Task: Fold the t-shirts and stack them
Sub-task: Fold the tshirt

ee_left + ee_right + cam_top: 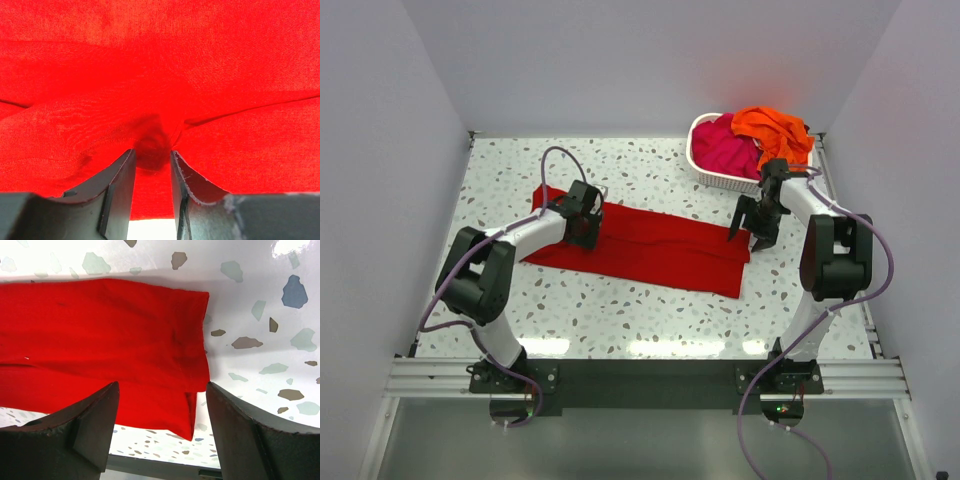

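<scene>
A deep red t-shirt (660, 248) lies folded into a long band across the middle of the table. My left gripper (585, 230) is down on its left part. In the left wrist view its fingers (122, 175) stand narrowly apart, closing on a dark pucker of the red cloth (160, 75), with creases radiating from it. My right gripper (752, 230) hovers open over the band's right end. In the right wrist view the shirt's folded corner (190, 425) lies between the wide-set jaws. A magenta-pink t-shirt (723, 150) and a bright orange t-shirt (775, 130) sit bunched in the basket.
The white slatted basket (700, 168) stands at the back right corner, close behind my right arm. White walls enclose the speckled table (650, 310) on three sides. The metal rail with both arm bases runs along the near edge.
</scene>
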Controlling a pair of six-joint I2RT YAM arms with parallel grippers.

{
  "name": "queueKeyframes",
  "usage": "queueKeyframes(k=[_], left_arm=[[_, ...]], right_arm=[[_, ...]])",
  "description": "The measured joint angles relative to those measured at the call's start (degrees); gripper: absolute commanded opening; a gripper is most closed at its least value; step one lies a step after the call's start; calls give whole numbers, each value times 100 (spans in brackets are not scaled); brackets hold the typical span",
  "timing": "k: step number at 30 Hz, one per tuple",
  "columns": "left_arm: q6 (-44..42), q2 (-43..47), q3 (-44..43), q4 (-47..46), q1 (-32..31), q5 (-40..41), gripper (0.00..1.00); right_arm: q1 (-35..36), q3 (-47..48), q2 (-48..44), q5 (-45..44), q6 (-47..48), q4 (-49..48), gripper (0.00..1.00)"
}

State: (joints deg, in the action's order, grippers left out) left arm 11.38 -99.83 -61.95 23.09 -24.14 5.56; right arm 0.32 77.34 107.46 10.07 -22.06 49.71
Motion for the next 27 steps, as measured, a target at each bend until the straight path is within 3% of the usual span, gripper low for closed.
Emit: queueKeyframes(k=[7,16,20,23,27], left_arm=[[7,-15,2,0,0,0,31],[2,-155,2,0,0,0,33],[13,-155,2,2,0,2,11],[24,-155,2,7,0,2,0],[31,-153,-37,79,0,-24,0]], right_arm=[[0,0,0,0,0,0,73],[0,0,0,0,0,0,73],[0,0,0,0,-2,0,74],[0,0,0,0,-2,0,74],[0,0,0,0,-2,2,74]])
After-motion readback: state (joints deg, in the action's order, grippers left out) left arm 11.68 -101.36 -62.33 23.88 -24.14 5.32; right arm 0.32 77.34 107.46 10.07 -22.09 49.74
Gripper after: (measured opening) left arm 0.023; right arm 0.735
